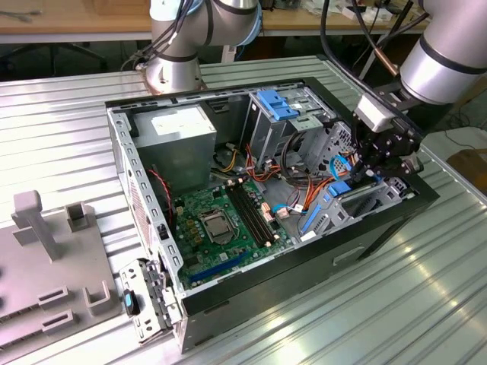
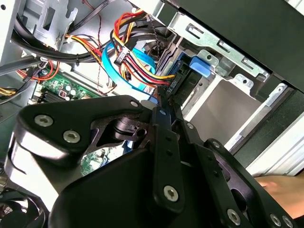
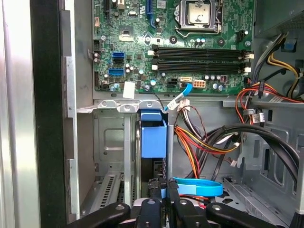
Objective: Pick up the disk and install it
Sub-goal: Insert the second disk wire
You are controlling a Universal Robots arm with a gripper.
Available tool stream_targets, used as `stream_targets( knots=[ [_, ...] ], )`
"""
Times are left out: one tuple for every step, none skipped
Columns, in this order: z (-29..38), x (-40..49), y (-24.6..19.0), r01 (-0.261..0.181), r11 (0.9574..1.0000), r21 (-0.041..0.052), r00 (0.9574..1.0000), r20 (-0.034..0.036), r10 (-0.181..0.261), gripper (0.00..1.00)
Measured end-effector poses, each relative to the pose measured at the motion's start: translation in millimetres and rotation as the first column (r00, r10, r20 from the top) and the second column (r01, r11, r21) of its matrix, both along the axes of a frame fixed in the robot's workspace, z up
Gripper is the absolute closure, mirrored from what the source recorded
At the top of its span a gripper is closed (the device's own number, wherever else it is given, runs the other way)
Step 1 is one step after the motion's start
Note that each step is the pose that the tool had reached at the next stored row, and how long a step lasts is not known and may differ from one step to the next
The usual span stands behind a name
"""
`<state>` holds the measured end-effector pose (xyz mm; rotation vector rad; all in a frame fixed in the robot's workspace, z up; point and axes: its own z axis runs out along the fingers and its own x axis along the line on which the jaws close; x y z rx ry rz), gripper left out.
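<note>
The disk (image 3: 154, 137), a dark slab in a bright blue carrier, stands on edge inside the grey drive bay (image 3: 111, 142) at the case's front corner. In the second wrist view the disk (image 2: 198, 65) sits deep in that bay between metal rails. My gripper (image 3: 164, 189) is right at the disk's dark outer end, its two black fingers (image 2: 164, 137) pressed together with the tips against that end. In the exterior view the gripper (image 1: 359, 166) hangs over the case's corner at the exterior view's right.
The open computer case (image 1: 144, 228) lies on a ribbed metal table (image 1: 61, 129). Inside are the green motherboard (image 1: 217, 220), a power supply (image 1: 179, 133), a cage with a blue latch (image 1: 278, 103) and cable bundles (image 3: 209, 142). A blue flat cable (image 3: 197, 186) lies beside the fingers. A grey fixture (image 1: 46, 258) stands at the exterior view's left.
</note>
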<state>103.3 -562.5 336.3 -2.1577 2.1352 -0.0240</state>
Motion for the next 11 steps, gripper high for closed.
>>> stream_targets(
  knots=[
    [0.2,0.0,0.0,0.0,1.0,-0.0001,1.0,0.0001,0.0,0.83],
    [0.8,-0.1,-0.1,0.0,1.0,-0.0004,1.0,0.0003,0.0,0.76],
    [2.7,-0.1,-0.1,0.0,1.0,-0.001,1.0,0.0008,0.0,0.76],
    [4.5,-0.1,0.0,0.0,1.0,-0.0004,1.0,0.0016,0.0,0.76],
    [7.4,-0.1,-0.1,0.0,1.0,-0.0011,1.0,0.0024,0.0,0.76],
    [8.8,-0.1,-0.1,0.0,1.0,-0.001,1.0,0.0029,0.0,0.76],
    [10.2,-0.1,-0.1,0.0,1.0,-0.001,1.0,0.0034,0.0,0.76],
    [12.1,-0.1,-0.1,0.0,1.0,-0.0013,1.0,0.0038,0.0,0.76],
    [13.3,-0.1,-0.1,0.0,1.0,-0.0011,1.0,0.004,0.0,0.76],
    [14.5,-0.1,-0.1,0.0,1.0,-0.0011,1.0,0.0042,0.0,0.76],
    [15.9,0.0,-0.1,0.0,1.0,-0.0011,1.0,0.0044,0.0,0.76]
  ],
)
